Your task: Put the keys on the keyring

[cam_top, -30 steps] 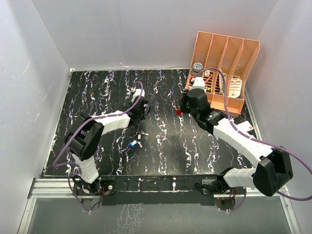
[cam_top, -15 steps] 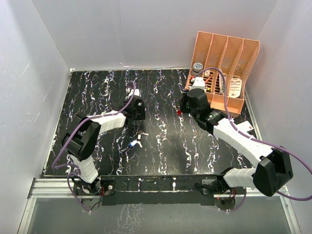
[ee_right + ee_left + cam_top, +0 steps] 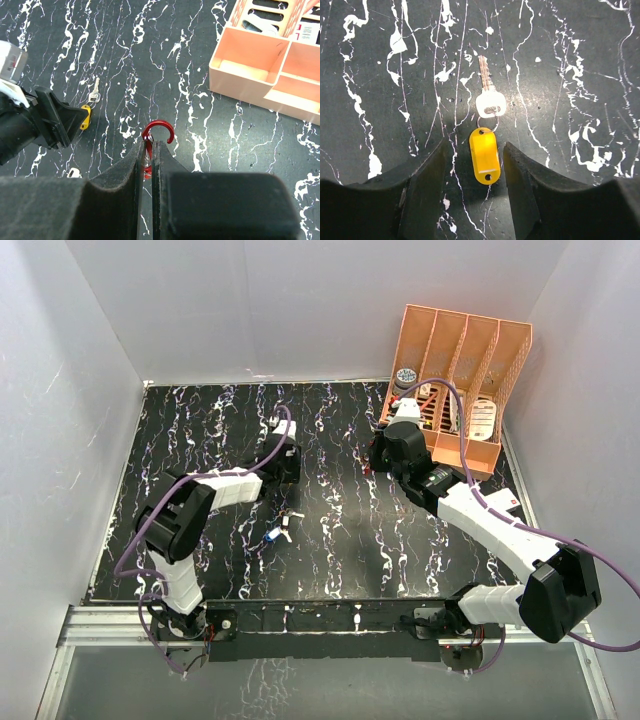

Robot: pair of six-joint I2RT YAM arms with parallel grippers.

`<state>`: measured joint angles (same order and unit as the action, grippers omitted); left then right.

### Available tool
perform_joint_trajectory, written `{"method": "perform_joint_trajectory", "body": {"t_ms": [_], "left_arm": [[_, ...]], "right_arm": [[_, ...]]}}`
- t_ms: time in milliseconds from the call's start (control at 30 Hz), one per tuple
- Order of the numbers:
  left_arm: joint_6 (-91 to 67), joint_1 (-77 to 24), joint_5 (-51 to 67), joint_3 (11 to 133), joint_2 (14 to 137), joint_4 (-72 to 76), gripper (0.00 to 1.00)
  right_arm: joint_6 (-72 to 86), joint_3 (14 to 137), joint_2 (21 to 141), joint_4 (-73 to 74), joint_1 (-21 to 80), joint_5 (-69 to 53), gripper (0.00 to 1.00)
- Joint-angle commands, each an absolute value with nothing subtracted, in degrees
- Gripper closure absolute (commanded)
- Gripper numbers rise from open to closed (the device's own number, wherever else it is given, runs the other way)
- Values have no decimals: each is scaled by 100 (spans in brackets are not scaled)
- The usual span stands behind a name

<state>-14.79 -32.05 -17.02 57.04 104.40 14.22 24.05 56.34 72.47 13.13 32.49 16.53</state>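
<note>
The silver key [image 3: 490, 97] lies flat on the desk [image 3: 580, 60], blade pointing away from the left hand [image 3: 476, 150]. Its yellow tag [image 3: 484, 156] sits in line with it between the spread fingers, clear of both. The right hand [image 3: 148, 150], pressed together, pinches the red keyring [image 3: 157, 131], its hooked end pointing outward.

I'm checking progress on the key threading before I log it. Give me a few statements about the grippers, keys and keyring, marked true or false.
1. The right gripper is shut on the red keyring. True.
2. The left gripper is clamped on the yellow-tagged key. False: its jaws stand open on either side of it.
3. The yellow-tagged key hangs on the red keyring. False: it lies on the table, apart from it.
4. A blue-headed key lies on the table. True.
</note>
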Motion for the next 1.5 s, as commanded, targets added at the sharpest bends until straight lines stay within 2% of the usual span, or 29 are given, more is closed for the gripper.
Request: {"method": "perform_joint_trajectory", "body": {"t_ms": [0,467,533,633,733,1033,1233,1467], "left_arm": [[-1045,-3215,-1620,5918,10605,1684,54],[-544,-3211,-1596,6090,10961,2011,59],[-530,-3217,-1582,6119,11018,2032,63],[-501,-3214,-1578,6218,11118,1966,75],[-512,-3211,-1570,6206,11114,1968,76],[-512,-3209,-1546,6221,11084,1849,77],[-539,-3216,-1508,6187,10990,1818,61],[-529,-3212,-1437,6220,11068,1789,61]], "right_arm": [[2357,5600,7209,984,3221,1699,100],[2338,5599,7279,967,3226,1714,100],[2339,5599,7277,968,3223,1722,100],[2329,5608,7286,967,3225,1736,100],[2325,5616,7295,975,3226,1745,100],[2330,5625,7315,970,3219,1732,100],[2329,5625,7313,967,3226,1723,100],[2329,5634,7289,976,3221,1739,100]]}}
